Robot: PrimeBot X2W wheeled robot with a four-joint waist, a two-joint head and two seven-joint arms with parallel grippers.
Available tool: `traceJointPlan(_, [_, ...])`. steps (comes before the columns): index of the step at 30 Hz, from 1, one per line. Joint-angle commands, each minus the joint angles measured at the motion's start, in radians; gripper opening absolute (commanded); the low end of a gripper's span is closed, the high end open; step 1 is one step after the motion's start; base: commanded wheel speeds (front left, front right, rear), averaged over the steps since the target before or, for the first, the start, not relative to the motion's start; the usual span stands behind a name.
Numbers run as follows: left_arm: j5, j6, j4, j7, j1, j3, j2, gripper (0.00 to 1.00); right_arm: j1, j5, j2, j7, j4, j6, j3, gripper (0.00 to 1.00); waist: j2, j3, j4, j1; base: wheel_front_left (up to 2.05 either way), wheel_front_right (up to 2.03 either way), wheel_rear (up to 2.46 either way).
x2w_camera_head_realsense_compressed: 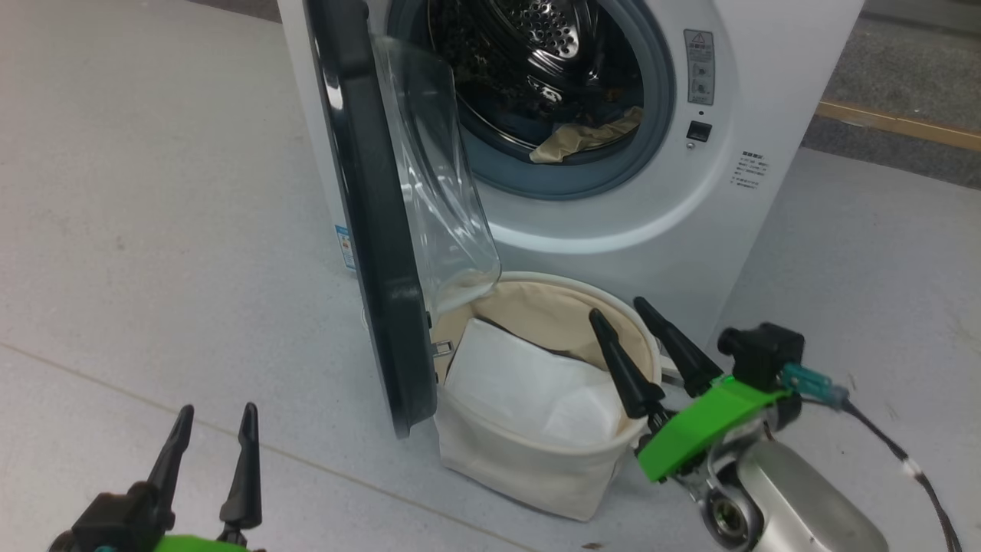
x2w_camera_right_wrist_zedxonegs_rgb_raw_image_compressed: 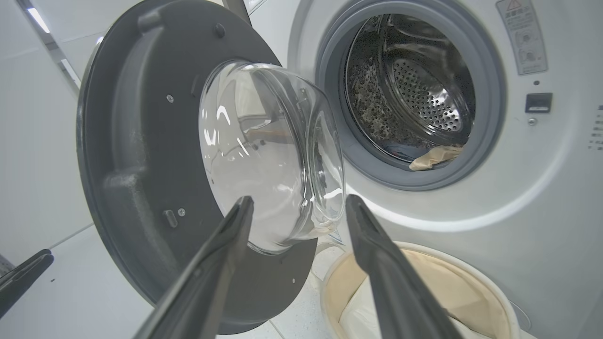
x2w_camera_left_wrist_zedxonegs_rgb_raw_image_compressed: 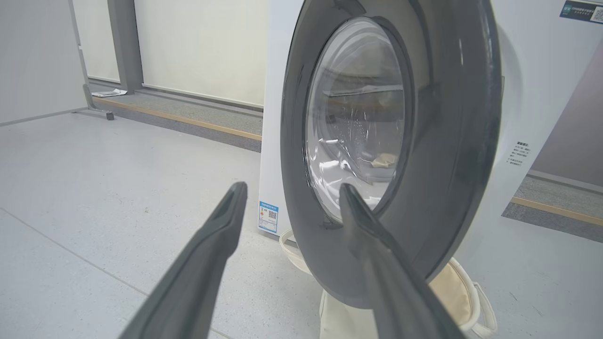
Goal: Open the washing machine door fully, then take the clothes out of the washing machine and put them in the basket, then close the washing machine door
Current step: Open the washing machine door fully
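Two pincers gape wide and empty, left pincer (x2w_camera_head_realsense_compressed: 218,409) facing the washing machine door (x2w_camera_head_realsense_compressed: 375,230), right pincer (x2w_camera_head_realsense_compressed: 617,308) over the basket (x2w_camera_head_realsense_compressed: 521,468).

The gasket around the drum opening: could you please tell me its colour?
The gasket is grey-blue, clearest in the right wrist view.

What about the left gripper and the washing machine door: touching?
Apart. The head view shows bare floor between the open left gripper and the washing machine door's lower edge.
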Motion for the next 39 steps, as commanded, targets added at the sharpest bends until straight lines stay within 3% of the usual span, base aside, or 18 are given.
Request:
traceJointPlan(1, [-0.01,0.002,-0.04,0.001,-0.031,0.039,0.025,1.0,0.018,-0.059,0.023,-0.016,-0.049,0.005,-0.034,1.0,0.0,0.001,-0.002,0.0,0.0,0.0,0.0])
traceJointPlan(11, [-0.023,0.002,-0.06,-0.003,-0.038,0.037,0.033,1.0,0.217,-0.371,0.123,-0.014,-0.174,0.005,-0.242,1.0,0.0,0.027,-0.024,0.0,0.0,0.0,0.0])
traceJointPlan(24, [-0.044,0.002,-0.063,-0.008,-0.058,0.027,0.029,1.0,0.273,-0.404,0.15,0.027,-0.243,0.005,-0.289,1.0,0.0,0.04,-0.043,0.0,0.0,0.0,0.0])
traceJointPlan(25, [-0.046,0.0,-0.068,-0.01,-0.06,0.025,0.027,0.96,0.274,-0.401,0.15,0.029,-0.245,0.005,-0.287,1.0,0.0,0.039,-0.043,0.0,0.0,0.0,0.0])
traceJointPlan(26, [-0.051,0.0,-0.076,-0.011,-0.063,0.022,0.023,0.37,0.275,-0.396,0.15,0.029,-0.247,0.005,-0.287,1.0,0.0,0.038,-0.043,0.0,0.0,0.0,0.0])
traceJointPlan(27, [-0.052,0.004,-0.087,-0.007,-0.065,0.019,0.018,0.0,0.276,-0.391,0.15,0.028,-0.249,0.005,-0.287,1.0,0.0,0.038,-0.043,0.0,0.0,0.0,0.0])
traceJointPlan(34, [-0.061,0.024,-0.306,0.09,-0.125,-0.085,-0.058,0.0,0.286,-0.372,0.15,0.027,-0.251,0.005,-0.289,1.0,0.0,0.037,-0.038,0.0,0.0,0.0,0.0])
traceJointPlan(39, [-0.057,0.036,-0.311,0.19,-0.164,-0.19,-0.087,0.0,0.272,-0.362,0.15,0.025,-0.254,0.005,-0.27,1.0,0.0,0.046,-0.069,0.0,0.0,0.0,0.0])
